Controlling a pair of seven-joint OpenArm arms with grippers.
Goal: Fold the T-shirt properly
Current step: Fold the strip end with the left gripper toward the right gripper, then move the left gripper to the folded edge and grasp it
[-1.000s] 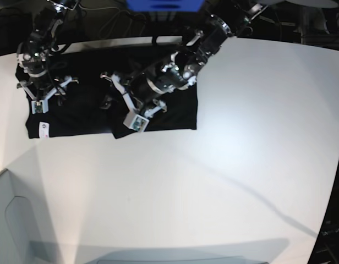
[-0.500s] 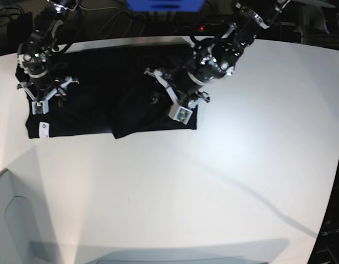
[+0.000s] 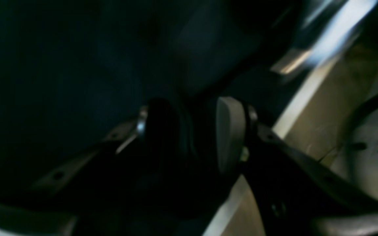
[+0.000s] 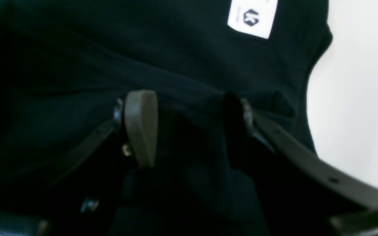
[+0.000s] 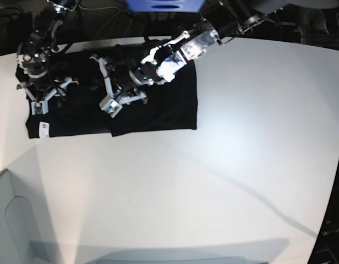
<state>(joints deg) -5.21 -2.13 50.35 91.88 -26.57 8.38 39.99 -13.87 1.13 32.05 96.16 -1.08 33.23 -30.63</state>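
Note:
The black T-shirt (image 5: 164, 104) lies flat, plain side up, at the back left of the white table (image 5: 224, 165), with a folded layer on its right part. Its small white tag (image 5: 43, 127) is at the front left corner and also shows in the right wrist view (image 4: 253, 18). My left gripper (image 5: 111, 82) hovers over the shirt's middle; in the blurred left wrist view (image 3: 192, 131) its jaws stand apart over dark cloth (image 3: 77, 82). My right gripper (image 5: 43, 91) hovers over the shirt's left end, jaws apart (image 4: 189, 124), with cloth (image 4: 143, 49) beneath them.
Cables and a blue object (image 5: 164, 4) lie beyond the table's back edge. The table's back edge and pale floor show at the right of the left wrist view (image 3: 323, 108). A pale raised panel (image 5: 15, 220) stands at the front left.
My left arm swung right over the shirt's right edge half a second ago, then back left to the shirt's middle. The right arm has not moved.

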